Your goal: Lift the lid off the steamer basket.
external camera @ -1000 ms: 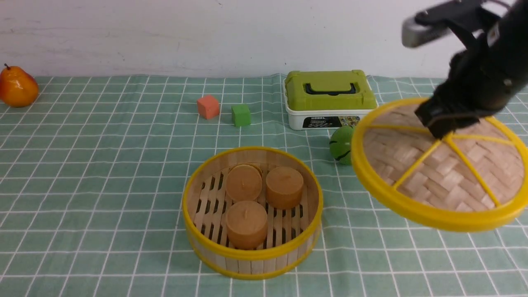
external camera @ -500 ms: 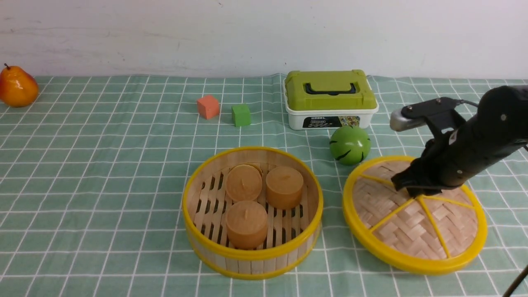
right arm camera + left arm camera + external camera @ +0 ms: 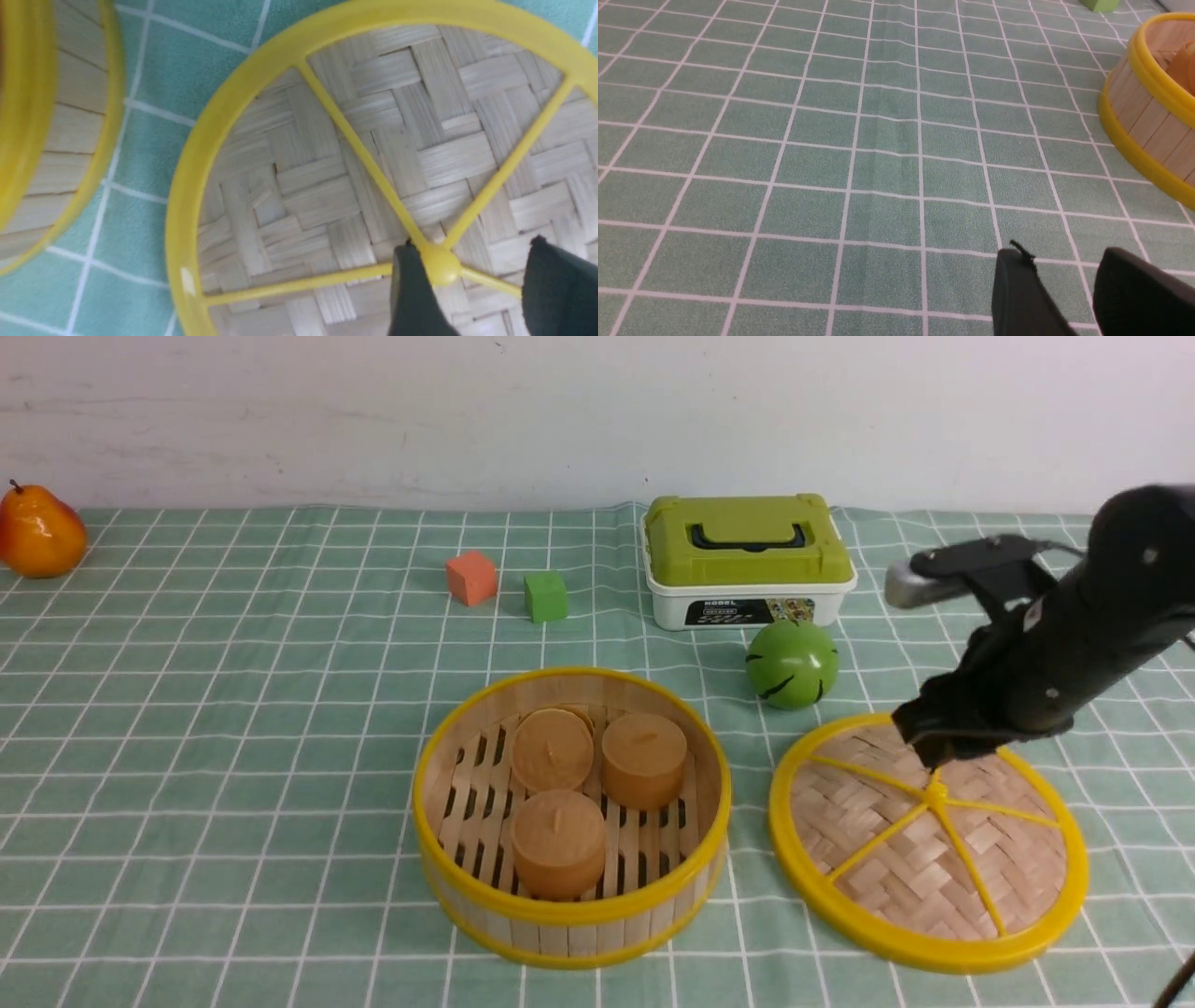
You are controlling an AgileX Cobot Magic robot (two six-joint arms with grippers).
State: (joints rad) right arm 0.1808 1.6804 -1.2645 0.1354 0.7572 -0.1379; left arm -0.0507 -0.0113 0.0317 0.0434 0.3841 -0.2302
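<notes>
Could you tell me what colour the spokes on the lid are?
The spokes of the lid are yellow; the right wrist view shows them best.

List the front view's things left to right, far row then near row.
Far: pear → orange cube → green cube → white box. Near: steamer basket → lid. Left out: green ball, overlapping box and lid.

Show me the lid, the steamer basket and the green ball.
lid (image 3: 920,868), front view, woven panel below the centre knob.
steamer basket (image 3: 569,934), front view, near slatted wall.
green ball (image 3: 792,665), front view, its middle.
</notes>
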